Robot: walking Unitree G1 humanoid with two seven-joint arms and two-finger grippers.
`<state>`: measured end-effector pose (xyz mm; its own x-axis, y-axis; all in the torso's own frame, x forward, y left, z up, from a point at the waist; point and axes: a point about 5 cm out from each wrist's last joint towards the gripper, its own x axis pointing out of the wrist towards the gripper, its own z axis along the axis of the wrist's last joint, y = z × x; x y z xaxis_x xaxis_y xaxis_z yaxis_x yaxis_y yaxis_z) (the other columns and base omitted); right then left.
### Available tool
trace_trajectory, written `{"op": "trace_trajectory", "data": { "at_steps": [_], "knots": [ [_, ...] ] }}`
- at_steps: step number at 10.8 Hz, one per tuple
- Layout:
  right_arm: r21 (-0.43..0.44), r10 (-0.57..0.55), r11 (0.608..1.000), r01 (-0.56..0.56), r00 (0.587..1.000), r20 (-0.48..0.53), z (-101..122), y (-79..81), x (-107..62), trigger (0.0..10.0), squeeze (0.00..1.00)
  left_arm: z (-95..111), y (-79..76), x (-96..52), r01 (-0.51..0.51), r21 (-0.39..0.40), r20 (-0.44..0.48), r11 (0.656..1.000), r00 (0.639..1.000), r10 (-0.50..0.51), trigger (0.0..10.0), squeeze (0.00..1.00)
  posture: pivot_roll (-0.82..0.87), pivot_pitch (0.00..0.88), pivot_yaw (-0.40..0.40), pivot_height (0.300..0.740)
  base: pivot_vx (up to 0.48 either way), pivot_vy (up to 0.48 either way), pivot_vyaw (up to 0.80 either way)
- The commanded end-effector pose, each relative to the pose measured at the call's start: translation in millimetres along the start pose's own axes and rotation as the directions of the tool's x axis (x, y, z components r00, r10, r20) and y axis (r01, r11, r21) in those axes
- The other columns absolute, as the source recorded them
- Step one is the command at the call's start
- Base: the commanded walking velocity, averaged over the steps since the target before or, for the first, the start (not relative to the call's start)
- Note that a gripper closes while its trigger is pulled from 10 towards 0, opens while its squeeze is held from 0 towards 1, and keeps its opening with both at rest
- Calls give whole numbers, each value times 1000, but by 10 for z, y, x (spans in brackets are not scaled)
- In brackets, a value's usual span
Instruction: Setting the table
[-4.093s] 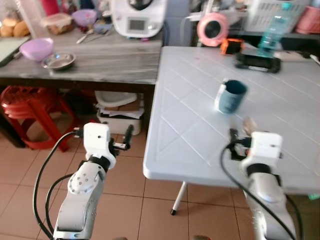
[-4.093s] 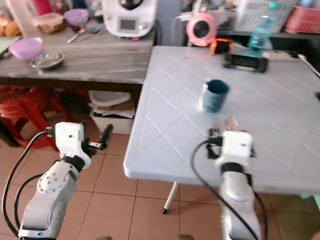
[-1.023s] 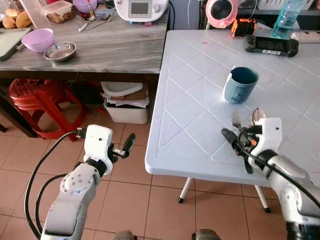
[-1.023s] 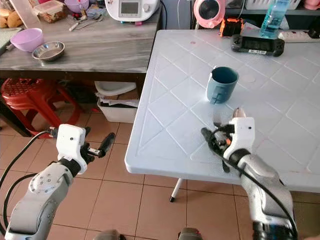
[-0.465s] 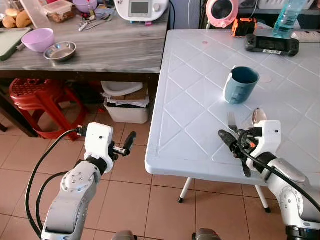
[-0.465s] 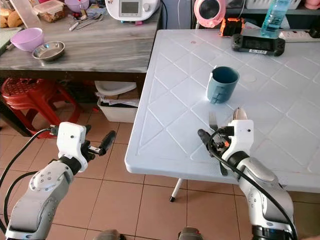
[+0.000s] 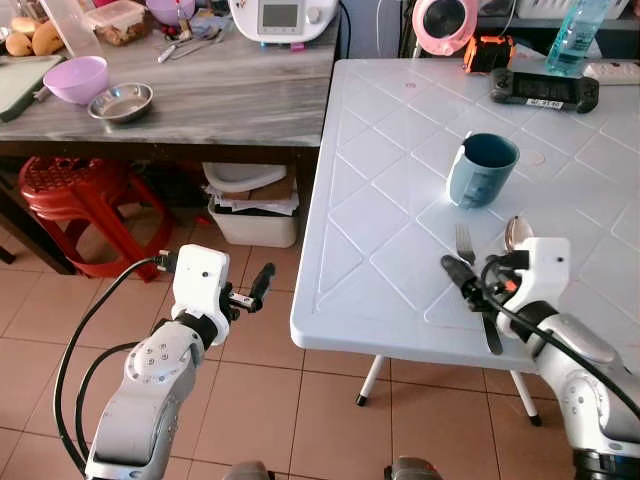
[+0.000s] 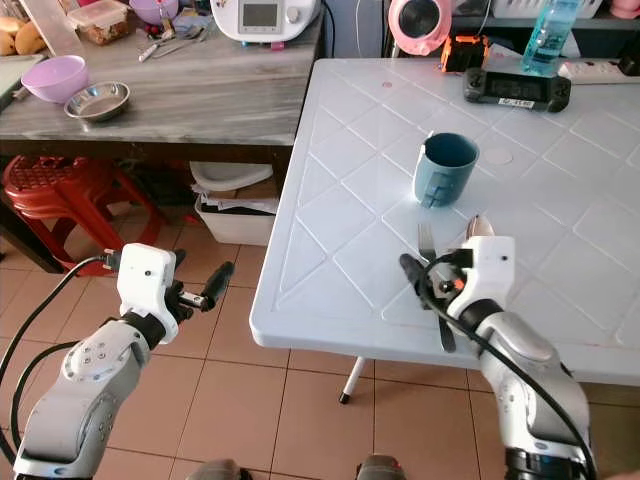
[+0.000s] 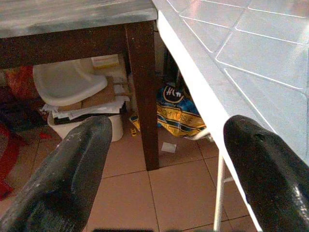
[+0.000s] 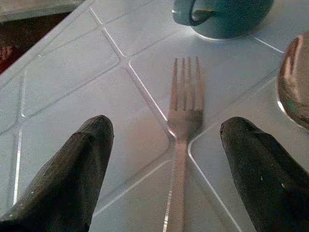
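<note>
A blue mug (image 7: 482,170) stands on the white plastic table (image 7: 380,130). Nearer the front edge lie a metal fork (image 10: 183,111), tines toward the mug, and beside it a spoon (image 7: 516,232). My right gripper (image 7: 472,300) is open just over the fork's handle, one black finger on each side of it and nothing held. The spoon's bowl (image 10: 294,82) sits past the outer finger. My left gripper (image 7: 255,290) hangs open over the tiled floor, left of the table's corner and slightly above its edge.
A wooden counter (image 7: 220,100) abuts the table on the left, with a purple bowl (image 7: 78,78) and a steel bowl (image 7: 120,101) on it. Under it are a red stool (image 7: 70,190) and a white bin (image 7: 245,205). A black device (image 7: 543,90) and a bottle (image 7: 575,35) are at the table's back.
The camera has tilted down since the earliest frames. In the last second my right gripper has shifted slightly to the right over the fork; the fork, spoon and mug lie still.
</note>
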<state>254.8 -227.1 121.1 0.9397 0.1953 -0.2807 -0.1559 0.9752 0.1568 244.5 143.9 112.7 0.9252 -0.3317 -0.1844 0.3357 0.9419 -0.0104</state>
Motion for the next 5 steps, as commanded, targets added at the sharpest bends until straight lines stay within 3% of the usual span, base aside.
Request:
{"op": "trace_trajectory", "data": {
  "at_steps": [1,2,3,4,5],
  "knots": [
    [-9,-10,1000,10,1000,-18,-13,-2,-2,10000,0,-15,-1,6,10,6,-15,1000,1000,-10,10000,0,-19,59,85,740,0,0,0],
    [-9,-13,1000,13,999,-49,-42,-11,9,10000,0,-18,1,5,10,6,-17,1000,1000,-10,10000,0,-18,58,86,740,0,0,0],
    [-17,-32,999,30,996,-86,-59,-58,31,3843,0,-23,-5,4,13,5,-21,1000,1000,-13,10000,0,-18,60,86,740,0,0,0],
    [-21,-36,999,34,994,-102,-67,-81,38,0,0,-27,-11,4,16,5,-24,1000,1000,-16,10000,0,-18,61,85,740,0,0,0],
    [-23,-31,999,28,992,-119,-80,-91,44,0,0,-30,-15,3,18,6,-27,1000,999,-17,10000,0,-17,61,85,740,0,0,0]
  ]
}}
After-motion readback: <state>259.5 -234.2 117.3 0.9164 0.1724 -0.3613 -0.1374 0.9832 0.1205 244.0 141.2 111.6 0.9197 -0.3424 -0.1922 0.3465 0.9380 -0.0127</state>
